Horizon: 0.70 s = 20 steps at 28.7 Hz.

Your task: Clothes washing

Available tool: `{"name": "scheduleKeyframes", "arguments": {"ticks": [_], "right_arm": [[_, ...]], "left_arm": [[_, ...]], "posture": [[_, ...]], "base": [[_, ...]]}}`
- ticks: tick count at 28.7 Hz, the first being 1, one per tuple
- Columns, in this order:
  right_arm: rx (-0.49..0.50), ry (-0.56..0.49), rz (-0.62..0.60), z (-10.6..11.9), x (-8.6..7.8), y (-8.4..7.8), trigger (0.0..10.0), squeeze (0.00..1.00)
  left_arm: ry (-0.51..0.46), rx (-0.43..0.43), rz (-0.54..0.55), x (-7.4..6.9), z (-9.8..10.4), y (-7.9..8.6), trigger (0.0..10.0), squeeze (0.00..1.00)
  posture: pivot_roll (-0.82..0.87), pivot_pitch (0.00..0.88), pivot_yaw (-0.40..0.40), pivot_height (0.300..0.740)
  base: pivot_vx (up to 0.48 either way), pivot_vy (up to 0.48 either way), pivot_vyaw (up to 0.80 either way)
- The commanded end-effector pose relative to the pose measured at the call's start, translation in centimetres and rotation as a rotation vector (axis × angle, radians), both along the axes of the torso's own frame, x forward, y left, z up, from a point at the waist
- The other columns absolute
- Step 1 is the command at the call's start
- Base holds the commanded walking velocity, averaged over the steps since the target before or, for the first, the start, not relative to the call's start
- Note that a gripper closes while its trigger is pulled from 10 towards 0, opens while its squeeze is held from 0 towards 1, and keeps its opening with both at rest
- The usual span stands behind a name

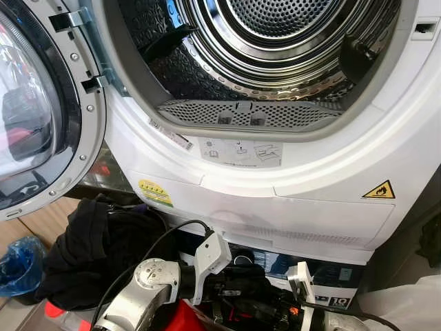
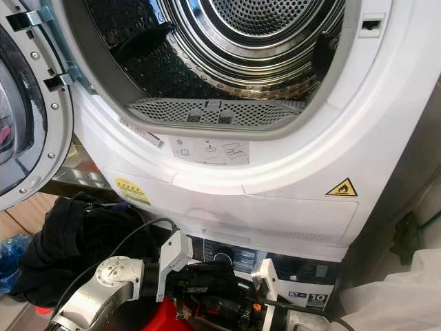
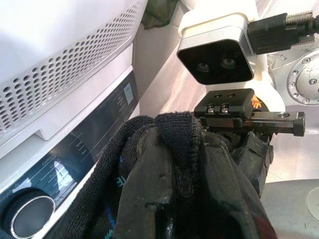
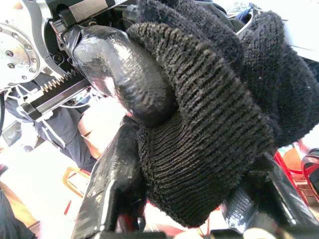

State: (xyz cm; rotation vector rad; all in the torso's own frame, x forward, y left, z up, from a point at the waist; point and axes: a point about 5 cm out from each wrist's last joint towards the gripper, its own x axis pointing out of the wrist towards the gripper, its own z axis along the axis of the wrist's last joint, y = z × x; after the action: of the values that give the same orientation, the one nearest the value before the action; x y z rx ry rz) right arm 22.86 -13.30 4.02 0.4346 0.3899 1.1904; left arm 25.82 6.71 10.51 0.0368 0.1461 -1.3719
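Black ribbed knit, thick and woolly: a small garment [image 4: 209,124] bunched low in front of the machines, pinched by the left gripper only. Right gripper [image 4: 164,134] with glossy black fingers [image 4: 119,74] open on either side of the knit; left gripper [image 3: 179,184] closed on the same bundle, cloth draped over its fingers. Just behind, a dark control panel [image 3: 75,154] with a silver dial [image 3: 27,216], belonging to the lower machine. Above it, a white dryer [image 1: 289,186] with its round opening wide, steel drum [image 1: 275,41] seemingly bare, perforated lint filter [image 1: 248,114] along the lower lip, yellow flame warning sticker [image 1: 379,189] on the front. Door [image 1: 41,110] swung open on the robot's left. Further left, a heap of dark clothes [image 1: 89,255] and a blue bag [image 1: 19,265] near the floor. Probable step: lifting the bundle up into the drum. Best done by keeping the grip firm, raising well clear of the lip and filter, pushing deep, and releasing only once inside, so nothing trails over the rim.
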Motion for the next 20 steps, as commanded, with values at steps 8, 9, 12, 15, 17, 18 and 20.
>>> {"name": "scheduleKeyframes", "arguments": {"ticks": [8, 9, 12, 15, 17, 18, 20], "right_arm": [[0.055, 0.016, 0.149, -0.4, -1.1, 3.1, 0.0, 0.0], [0.055, 0.016, 0.149, -0.4, -1.1, 3.1, 0.0, 0.0], [0.05, 0.017, 0.148, -0.5, -1.1, 3.2, 0.0, 0.0], [0.044, 0.014, 0.142, -0.6, -0.9, 3.2, 0.0, 0.0], [0.029, 0.014, 0.127, -0.8, -0.8, 3.1, 0.0, 0.0], [0.028, 0.015, 0.124, -0.8, -0.8, 3.1, 0.0, 0.0], [0.027, 0.016, 0.122, -0.8, -0.8, 3.0, 0.0, 0.0]], "left_arm": [[-0.035, -0.048, 0.063, 0.8, 1.2, -0.1, 10.0, 0.0], [-0.035, -0.048, 0.063, 0.8, 1.2, -0.1, 10.0, 0.0], [-0.027, -0.064, 0.055, 0.8, 1.5, 0.1, 10.0, 1.0], [-0.012, -0.076, 0.042, 0.7, 1.7, 0.3, 10.0, 1.0], [0.004, -0.093, 0.026, 0.5, 2.0, 0.7, 10.0, 1.0], [0.012, -0.099, 0.016, 0.4, 2.1, 0.8, 10.0, 1.0], [0.027, -0.103, 0.008, 0.2, 2.2, 1.1, 10.0, 1.0]], "posture": [[-0.08, 0.0, 0.147, 0.74], [-0.08, 0.0, 0.147, 0.74], [-0.08, 0.0, 0.149, 0.74], [-0.08, 0.0, 0.15, 0.74], [-0.07, 0.0, 0.149, 0.74], [-0.07, 0.0, 0.149, 0.74], [-0.07, 0.0, 0.15, 0.74]], "base": [[0.0, 0.0, 0.0], [0.0, 0.0, 0.0], [0.0, 0.0, 0.0], [0.0, 0.0, 0.0], [0.0, 0.0, 0.0], [0.0, 0.0, 0.0], [0.0, 0.0, 0.0]]}}
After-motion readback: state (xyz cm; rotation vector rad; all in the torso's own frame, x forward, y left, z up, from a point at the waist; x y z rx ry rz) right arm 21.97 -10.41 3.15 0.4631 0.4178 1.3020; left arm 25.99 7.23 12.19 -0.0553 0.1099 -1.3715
